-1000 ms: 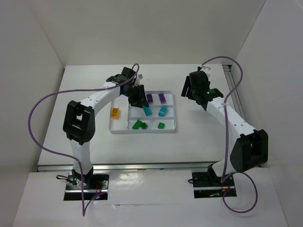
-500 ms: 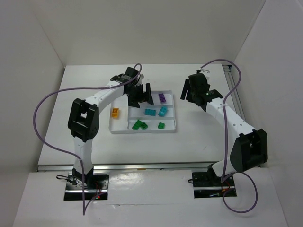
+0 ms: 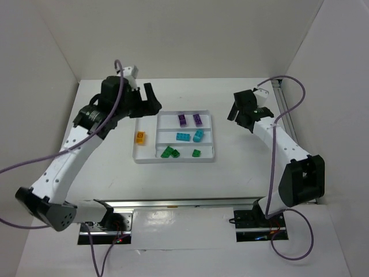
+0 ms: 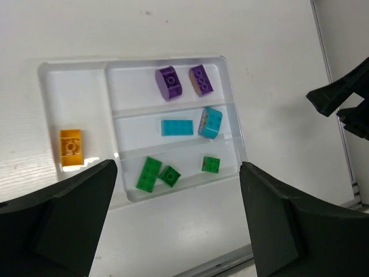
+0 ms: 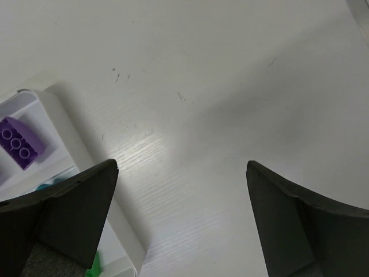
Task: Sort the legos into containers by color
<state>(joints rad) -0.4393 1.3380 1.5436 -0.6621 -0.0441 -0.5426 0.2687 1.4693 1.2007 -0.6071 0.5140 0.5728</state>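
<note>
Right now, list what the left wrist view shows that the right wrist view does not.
Left wrist only: the orange lego in the tray's tall section, the flat cyan lego and the left purple lego. Right wrist only: faint scuff marks on the table beside the tray. Both: the tray's right end and the right purple lego.

The right claw hangs over bare white counter, its dark fingers spread wide with nothing between them. At left, the tray corner holds a purple lego; cyan and green slivers peek beside the left finger.
</note>
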